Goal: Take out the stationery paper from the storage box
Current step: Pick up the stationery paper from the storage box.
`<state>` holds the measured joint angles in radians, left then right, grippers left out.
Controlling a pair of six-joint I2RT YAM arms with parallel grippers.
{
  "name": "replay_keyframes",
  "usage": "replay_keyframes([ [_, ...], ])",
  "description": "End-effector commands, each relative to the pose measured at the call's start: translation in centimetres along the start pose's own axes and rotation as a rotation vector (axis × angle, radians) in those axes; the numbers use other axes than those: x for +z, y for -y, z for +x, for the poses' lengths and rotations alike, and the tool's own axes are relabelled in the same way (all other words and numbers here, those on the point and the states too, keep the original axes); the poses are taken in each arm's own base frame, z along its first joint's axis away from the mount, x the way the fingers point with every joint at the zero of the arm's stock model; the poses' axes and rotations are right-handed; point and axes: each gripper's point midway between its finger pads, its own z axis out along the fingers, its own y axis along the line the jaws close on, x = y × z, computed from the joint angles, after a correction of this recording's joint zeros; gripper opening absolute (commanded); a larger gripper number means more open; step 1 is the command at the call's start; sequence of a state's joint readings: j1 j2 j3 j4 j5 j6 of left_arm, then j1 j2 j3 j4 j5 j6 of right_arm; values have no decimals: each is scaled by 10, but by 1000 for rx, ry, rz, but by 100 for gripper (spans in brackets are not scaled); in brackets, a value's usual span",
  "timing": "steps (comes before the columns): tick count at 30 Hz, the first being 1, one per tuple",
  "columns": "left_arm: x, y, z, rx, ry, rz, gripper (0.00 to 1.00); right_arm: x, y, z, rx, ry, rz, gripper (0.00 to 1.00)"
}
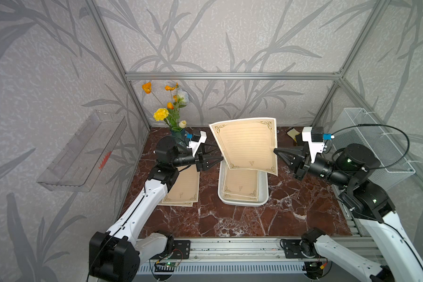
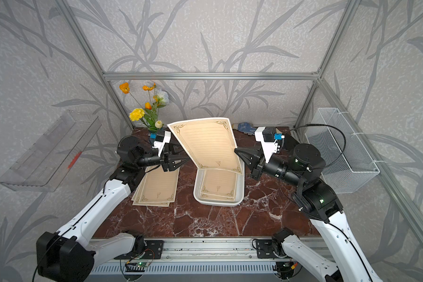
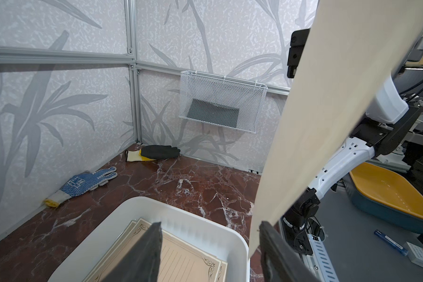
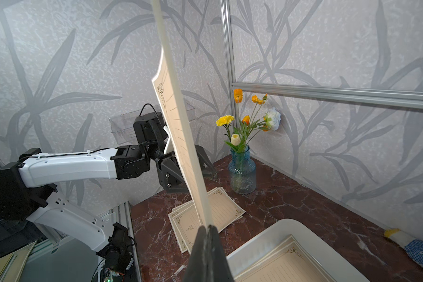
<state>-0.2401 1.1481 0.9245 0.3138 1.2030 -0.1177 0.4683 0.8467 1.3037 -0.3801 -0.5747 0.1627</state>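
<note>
The right claw (image 1: 277,151) is clenched on the right edge of one sheet (image 1: 247,144), holding it tilted in the air above the box (image 1: 264,188). The left claw (image 1: 216,157) stands released just beside the sheet's left edge; whether it touches the sheet, I cannot tell. More sheets (image 1: 241,183) lie in the box. A pile (image 1: 185,189) lies on the worktop (image 1: 254,219) left of the box.

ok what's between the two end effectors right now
The lifted sheet of stationery paper, pinched at one side edge by the right end effector; the open left end effector is at its opposite edge. Both top views show it.
</note>
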Motion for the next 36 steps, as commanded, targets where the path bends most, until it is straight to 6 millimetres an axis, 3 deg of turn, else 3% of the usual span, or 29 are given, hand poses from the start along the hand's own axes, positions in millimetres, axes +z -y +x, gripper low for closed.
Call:
replay_keyframes([
  [1, -2, 13, 0, 49, -8, 77, 63, -6, -12, -5, -22, 3, -41, 0],
  [10, 3, 29, -4, 68, -25, 184, 63, -6, -24, -8, -14, 22, -114, 0],
  [14, 7, 45, -11, 79, -25, 267, 61, -4, -25, -7, -6, 25, -129, 0],
  [21, 3, 68, -20, 91, -45, 341, 53, -1, -26, -5, 4, 29, -153, 0],
  [29, 0, 73, -18, 88, -45, 335, 57, -3, -15, -3, -7, 29, -77, 0],
  [36, -11, 98, -16, 50, -49, 479, 61, -4, -5, 2, -20, 17, -17, 0],
])
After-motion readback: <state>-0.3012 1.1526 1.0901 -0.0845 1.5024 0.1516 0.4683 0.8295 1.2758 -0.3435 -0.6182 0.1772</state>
